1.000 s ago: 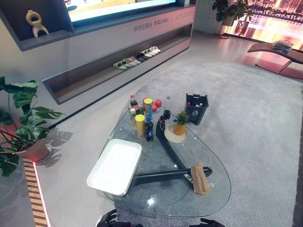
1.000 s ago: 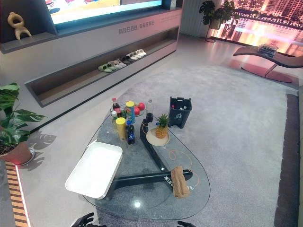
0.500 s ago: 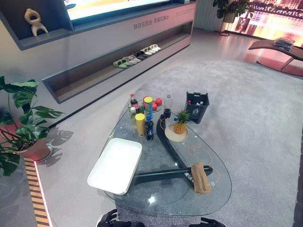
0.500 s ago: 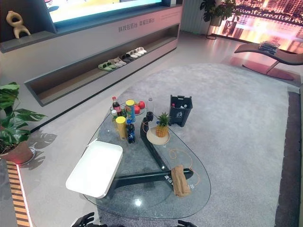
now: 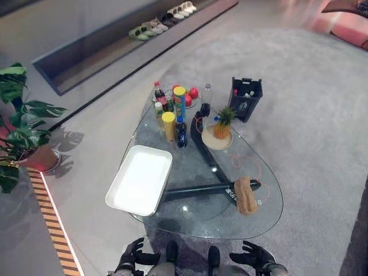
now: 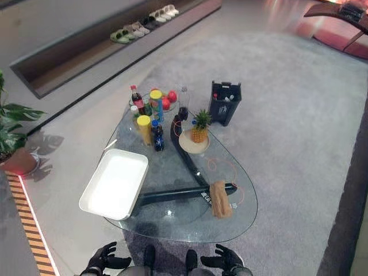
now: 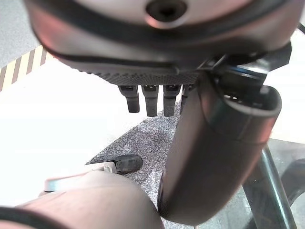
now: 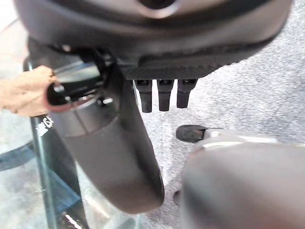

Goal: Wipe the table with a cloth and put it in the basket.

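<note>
A: What's laid out, biggest first?

B: A glass table, a white tray at its left edge, and the tan cloth lying loose near the right rim.

A: And the hands?

B: Left hand and right hand hang low by the near edge, fingers relaxed, empty.

A: Best approach?

B: Probably the right hand, reaching down onto the cloth's middle and gathering it firmly before wiping.
</note>
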`<state>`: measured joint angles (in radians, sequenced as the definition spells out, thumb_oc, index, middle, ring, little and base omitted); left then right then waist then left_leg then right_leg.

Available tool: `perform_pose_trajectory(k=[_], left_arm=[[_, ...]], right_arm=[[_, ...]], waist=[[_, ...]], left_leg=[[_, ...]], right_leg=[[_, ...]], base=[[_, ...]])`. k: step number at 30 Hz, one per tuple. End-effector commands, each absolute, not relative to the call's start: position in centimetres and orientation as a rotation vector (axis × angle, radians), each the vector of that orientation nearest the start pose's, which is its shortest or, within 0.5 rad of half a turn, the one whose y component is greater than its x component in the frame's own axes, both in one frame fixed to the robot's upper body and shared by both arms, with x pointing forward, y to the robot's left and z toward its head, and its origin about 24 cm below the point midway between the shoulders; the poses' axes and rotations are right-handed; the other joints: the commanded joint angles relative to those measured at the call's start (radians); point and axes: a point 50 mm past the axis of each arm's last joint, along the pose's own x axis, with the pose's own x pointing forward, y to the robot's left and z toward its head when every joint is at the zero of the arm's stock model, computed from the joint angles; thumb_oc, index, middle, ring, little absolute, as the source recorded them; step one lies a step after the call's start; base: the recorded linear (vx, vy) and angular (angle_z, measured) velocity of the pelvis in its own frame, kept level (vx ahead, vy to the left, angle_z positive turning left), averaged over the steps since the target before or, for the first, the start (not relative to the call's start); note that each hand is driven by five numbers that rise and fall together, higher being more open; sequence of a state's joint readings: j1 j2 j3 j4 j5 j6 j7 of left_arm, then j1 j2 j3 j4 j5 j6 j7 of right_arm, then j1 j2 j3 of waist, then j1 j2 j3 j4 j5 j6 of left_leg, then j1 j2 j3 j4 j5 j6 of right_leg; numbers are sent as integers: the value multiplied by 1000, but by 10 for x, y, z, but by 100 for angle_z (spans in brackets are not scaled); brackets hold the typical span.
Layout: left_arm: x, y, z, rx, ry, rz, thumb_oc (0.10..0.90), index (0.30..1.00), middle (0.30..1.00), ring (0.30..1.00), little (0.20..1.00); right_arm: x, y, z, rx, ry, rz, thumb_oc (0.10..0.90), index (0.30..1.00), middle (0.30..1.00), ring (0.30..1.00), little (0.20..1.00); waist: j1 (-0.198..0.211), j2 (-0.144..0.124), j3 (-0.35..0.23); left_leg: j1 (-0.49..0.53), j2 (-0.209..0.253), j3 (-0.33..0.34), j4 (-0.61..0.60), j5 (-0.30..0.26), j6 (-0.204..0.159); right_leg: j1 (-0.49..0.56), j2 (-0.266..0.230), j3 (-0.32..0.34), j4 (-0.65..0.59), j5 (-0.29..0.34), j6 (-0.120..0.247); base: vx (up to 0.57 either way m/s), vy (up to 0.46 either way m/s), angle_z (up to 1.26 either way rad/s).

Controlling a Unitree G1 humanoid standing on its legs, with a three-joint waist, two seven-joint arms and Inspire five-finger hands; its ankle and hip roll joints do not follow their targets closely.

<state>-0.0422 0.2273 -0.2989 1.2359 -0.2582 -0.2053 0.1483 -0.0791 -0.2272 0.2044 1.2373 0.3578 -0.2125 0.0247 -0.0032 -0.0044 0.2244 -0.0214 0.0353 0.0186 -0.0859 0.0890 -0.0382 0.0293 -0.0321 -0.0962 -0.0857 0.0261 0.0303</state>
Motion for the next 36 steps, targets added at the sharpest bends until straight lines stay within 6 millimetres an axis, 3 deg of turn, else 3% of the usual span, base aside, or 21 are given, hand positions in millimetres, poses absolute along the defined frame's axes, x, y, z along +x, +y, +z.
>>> perform_pose_trajectory(k=[1,5,7,9,23,30,36], left_arm=[[145,209,-145,268,903,154,800,900,900,900,900],[152,213,-140,253,874,204,800,900,900,900,900],[153,213,-139,251,872,211,800,900,900,900,900],[158,213,-136,232,856,225,800,900,900,900,900],[193,210,-121,186,741,233,800,900,900,900,900],[204,200,-116,156,696,242,800,900,900,900,900],[208,191,-114,133,688,229,800,900,900,900,900]], right_arm=[[207,-222,-102,-79,571,-216,800,900,900,900,900],[242,-207,-58,-111,371,-271,800,900,900,900,900],[245,-206,-51,-124,329,-283,800,900,900,900,900],[259,-201,-24,-136,216,-323,800,900,900,900,900],[316,-212,89,-188,-194,-609,800,900,900,900,900],[317,-219,117,-264,-314,-862,800,900,900,900,900],[321,-216,130,-275,-362,-834,800,900,900,900,900]], waist=[[1,-19,50],[-17,-27,102],[-20,-28,111],[-31,-27,146],[-39,-3,296],[-49,23,296],[-49,42,296]], left_leg=[[-2,-50,10,28,-69,50],[-46,-51,22,60,-74,54],[-54,-51,23,64,-75,56],[-88,-53,28,77,-74,57],[-316,-80,53,241,-92,56],[-453,-97,61,279,-82,60],[-539,-106,59,298,-67,59]], right_leg=[[-70,-46,18,24,60,47],[-113,-46,39,47,65,45],[-122,-46,42,51,66,45],[-158,-46,53,62,71,42],[-378,-47,65,191,63,26],[-527,-37,72,246,59,16],[-611,-31,73,273,62,10]], base=[[-52,13,-6],[-33,-12,-6],[-28,0,-2],[-74,24,2],[-53,37,-2],[-12,57,-6],[-4,54,-4]])
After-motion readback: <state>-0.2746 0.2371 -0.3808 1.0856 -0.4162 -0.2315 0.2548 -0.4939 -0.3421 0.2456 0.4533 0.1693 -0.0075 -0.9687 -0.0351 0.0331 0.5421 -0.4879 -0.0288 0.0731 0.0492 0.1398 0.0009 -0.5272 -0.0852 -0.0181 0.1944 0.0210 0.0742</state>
